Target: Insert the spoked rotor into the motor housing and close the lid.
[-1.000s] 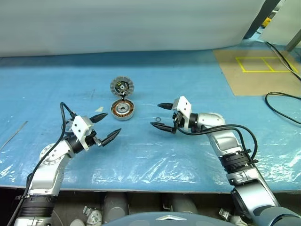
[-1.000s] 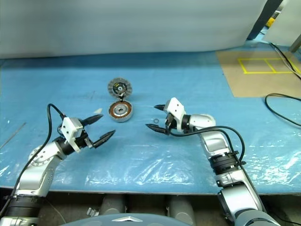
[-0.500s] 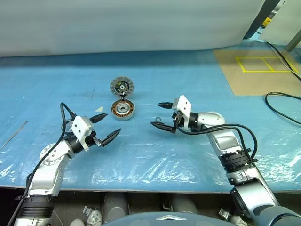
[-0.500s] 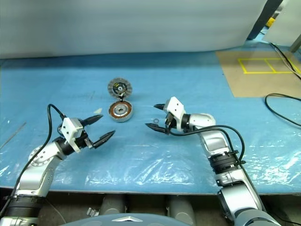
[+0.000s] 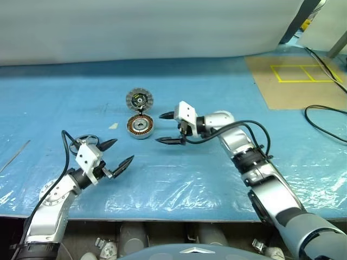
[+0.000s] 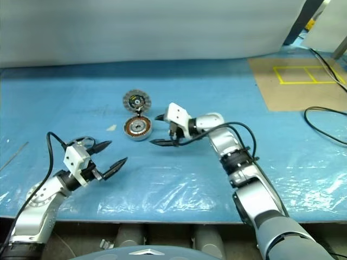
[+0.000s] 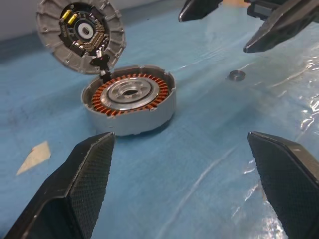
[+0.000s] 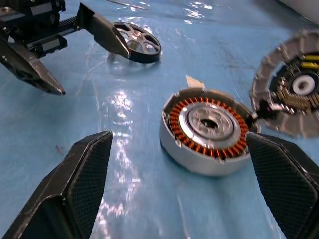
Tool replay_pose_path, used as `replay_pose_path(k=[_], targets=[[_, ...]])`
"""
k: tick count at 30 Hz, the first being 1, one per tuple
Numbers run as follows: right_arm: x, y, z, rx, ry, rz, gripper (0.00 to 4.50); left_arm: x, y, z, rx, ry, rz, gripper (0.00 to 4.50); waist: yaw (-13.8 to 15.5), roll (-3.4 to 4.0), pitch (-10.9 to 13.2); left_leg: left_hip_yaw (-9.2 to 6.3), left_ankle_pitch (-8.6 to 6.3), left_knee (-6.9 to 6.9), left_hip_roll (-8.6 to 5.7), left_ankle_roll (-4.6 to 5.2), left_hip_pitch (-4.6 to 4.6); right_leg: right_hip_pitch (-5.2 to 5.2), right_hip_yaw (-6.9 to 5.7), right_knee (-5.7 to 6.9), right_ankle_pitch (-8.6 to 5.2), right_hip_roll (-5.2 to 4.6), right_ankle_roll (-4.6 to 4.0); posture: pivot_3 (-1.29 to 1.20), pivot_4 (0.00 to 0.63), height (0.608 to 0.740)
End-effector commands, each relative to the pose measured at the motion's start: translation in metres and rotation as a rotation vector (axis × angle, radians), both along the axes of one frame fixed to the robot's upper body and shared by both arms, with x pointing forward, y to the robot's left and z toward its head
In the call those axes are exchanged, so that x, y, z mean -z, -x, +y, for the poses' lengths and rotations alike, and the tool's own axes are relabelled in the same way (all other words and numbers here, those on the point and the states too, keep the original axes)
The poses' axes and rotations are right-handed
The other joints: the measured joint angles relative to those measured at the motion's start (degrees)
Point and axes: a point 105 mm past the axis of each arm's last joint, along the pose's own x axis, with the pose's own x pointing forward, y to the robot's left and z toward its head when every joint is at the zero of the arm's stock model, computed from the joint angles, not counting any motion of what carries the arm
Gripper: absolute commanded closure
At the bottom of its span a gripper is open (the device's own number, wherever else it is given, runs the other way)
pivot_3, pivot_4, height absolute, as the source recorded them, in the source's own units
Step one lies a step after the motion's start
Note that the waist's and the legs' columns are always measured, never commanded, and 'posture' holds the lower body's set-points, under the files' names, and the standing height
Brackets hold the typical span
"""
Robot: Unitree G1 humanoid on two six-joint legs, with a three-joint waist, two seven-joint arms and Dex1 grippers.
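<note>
The motor housing, a silver puck with copper windings, sits on the blue sheet with its top uncovered. The lid, a grey ribbed disc, is just behind it and touches its rim. The spoked rotor lies flat on the sheet beside my left gripper, partly hidden behind one of its fingers. That gripper is open and empty, nearer the front and left of the housing. My right gripper is open and empty, pointing left, its tips just right of the housing.
A paper scrap lies left of the housing, a small washer right of it. At the far right are a brown board with a yellow tape square and a black cable. A white sheet hangs behind.
My right gripper has swung left and a little up, from right of the washer to beside the housing. My left gripper has drawn back toward the front edge, uncovering the rotor.
</note>
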Motion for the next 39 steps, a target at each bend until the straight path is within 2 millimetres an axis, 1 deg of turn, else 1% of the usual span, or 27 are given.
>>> replay_pose_path(k=[1, 4, 10, 16, 20, 27, 36, 39], targets=[[-0.003, -0.008, 0.014, -0.037, 0.084, -0.047, 0.0, -0.015, 0.008, 0.002, -0.045, -0.004, -0.071, 0.03, 0.15, -0.01, 0.0, 0.0, -0.07, 0.01, 0.01, 0.11, -0.01, 0.0, -0.02, 0.0, 0.0, 0.0, -0.01, 0.0, 0.15, 0.74], [-0.001, -0.016, 0.025, -0.044, 0.169, -0.06, 0.0, -0.012, 0.016, 0.003, -0.077, -0.003, -0.063, 0.03, 0.09, 0.0, 0.01, 0.02, -0.1, 0.03, 0.02, 0.17, -0.02, 0.0, -0.02, 0.0, -0.01, -0.02, -0.01, 0.0, 0.15, 0.74], [0.003, -0.023, 0.039, -0.064, 0.305, -0.089, 0.0, -0.012, 0.026, 0.004, -0.123, 0.001, -0.06, 0.03, 0.03, 0.03, 0.03, 0.04, -0.11, 0.05, 0.06, 0.18, -0.06, -0.09, -0.04, 0.1, -0.05, -0.01, -0.09, 0.0, 0.15, 0.74], [0.0, -0.027, 0.058, -0.039, 0.349, -0.143, 0.0, -0.012, 0.03, 0.001, -0.144, 0.007, -0.058, 0.03, 0.02, 0.05, 0.04, 0.1, -0.11, 0.04, 0.12, 0.18, -0.21, -0.34, -0.04, 0.19, -0.09, 0.0, -0.16, 0.0, 0.15, 0.74], [0.0, -0.028, 0.067, -0.006, 0.353, -0.146, 0.0, -0.012, 0.032, 0.0, -0.148, 0.01, -0.056, 0.03, 0.02, 0.05, 0.04, 0.11, -0.11, 0.07, 0.12, 0.17, -0.41, -0.54, -0.04, 0.22, -0.08, 0.0, -0.16, 0.0, 0.15, 0.74], [0.011, -0.028, 0.069, 0.027, 0.39, -0.127, 0.0, -0.014, 0.033, 0.0, -0.165, 0.009, -0.062, 0.03, 0.04, 0.06, 0.04, 0.1, -0.11, 0.19, 0.15, 0.17, -0.61, -0.67, -0.06, 0.27, -0.08, 0.0, -0.17, 0.0, 0.15, 0.74], [0.029, -0.027, 0.062, 0.041, 0.465, -0.104, 0.0, -0.015, 0.031, 0.003, -0.173, -0.002, -0.067, 0.03, 0.04, 0.07, 0.05, 0.1, -0.11, 0.33, 0.16, 0.17, -0.54, -0.67, -0.04, 0.5, -0.08, 0.0, -0.17, 0.0, 0.15, 0.74], [0.033, -0.027, 0.06, 0.043, 0.476, -0.099, 0.59, -0.015, 0.03, 0.002, -0.171, -0.004, -0.068, 0.0, 0.04, 0.07, 0.05, 0.1, -0.11, 0.39, 0.16, 0.17, -0.5, -0.66, -0.01, 0.61, -0.08, 0.0, -0.18, 0.0, 0.15, 0.74]])
